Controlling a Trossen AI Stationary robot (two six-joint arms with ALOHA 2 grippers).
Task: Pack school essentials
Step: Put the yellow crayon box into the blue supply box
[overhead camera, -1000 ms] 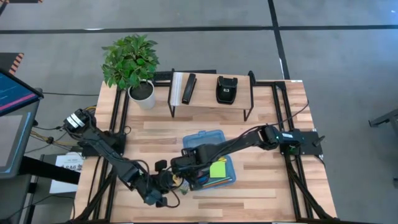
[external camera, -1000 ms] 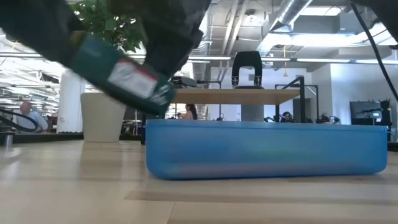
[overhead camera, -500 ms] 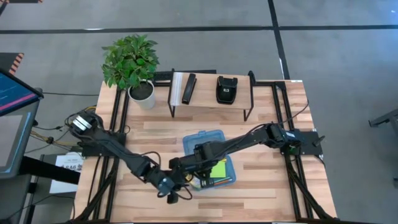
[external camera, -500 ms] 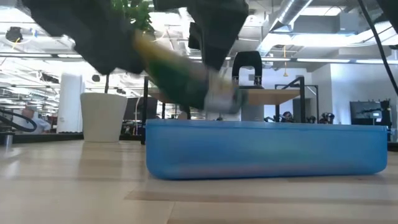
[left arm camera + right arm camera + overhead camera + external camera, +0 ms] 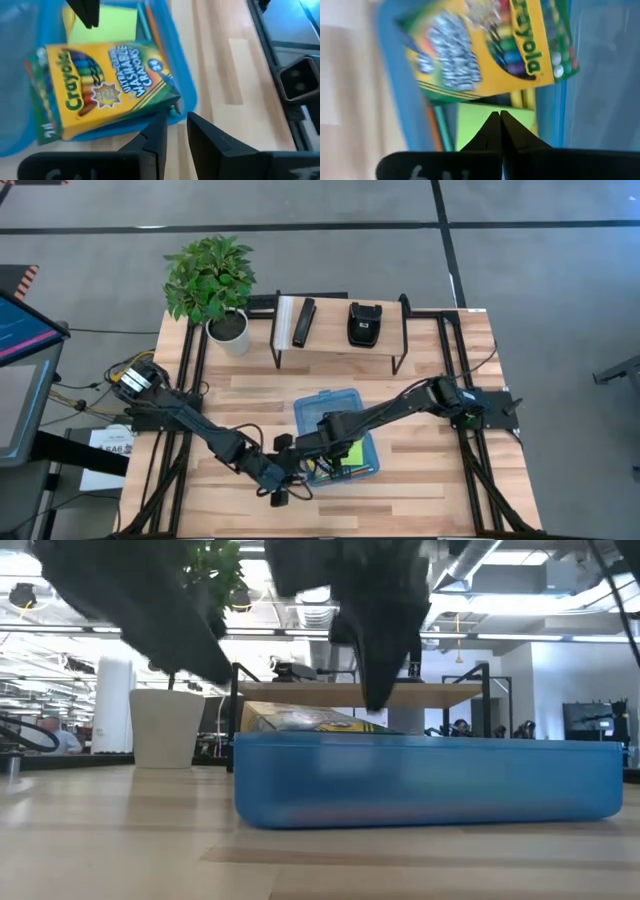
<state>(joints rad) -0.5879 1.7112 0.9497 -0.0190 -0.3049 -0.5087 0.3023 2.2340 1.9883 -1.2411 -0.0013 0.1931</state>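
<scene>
On the wooden desk point(image 5: 420, 480), seen from above, two dark robot arms reach toward one blue translucent plastic case point(image 5: 325, 405) near the middle. At the back of the desk stand one potted plant point(image 5: 212, 278) and one low shelf point(image 5: 335, 335); the shelf carries one black bar point(image 5: 303, 322) and one black hole punch.

One Crayola crayon box point(image 5: 105, 87), yellow and green, lies tilted inside the case, one end propped up on the case's rim; in the low view the box point(image 5: 310, 721) shows just above the case's blue wall point(image 5: 430, 780). Under and beside the box lies one lime-green sticky-note pad point(image 5: 107, 25), flat on the case floor. Thin pencils lie along the case's inner wall next to the pad; an orange one point(image 5: 152, 27) is visible, but how many there are cannot be counted.

The left end effector point(image 5: 174, 131) sits at the case's front-left corner, at the propped end of the crayon box. Its two fingers stand slightly apart with the end of the box pinched between them. The right end effector point(image 5: 500, 131) hovers over the case from the other side, above the sticky-note pad point(image 5: 485, 122) and the crayon box point(image 5: 490, 47); its fingers are pressed together and hold nothing.
</scene>
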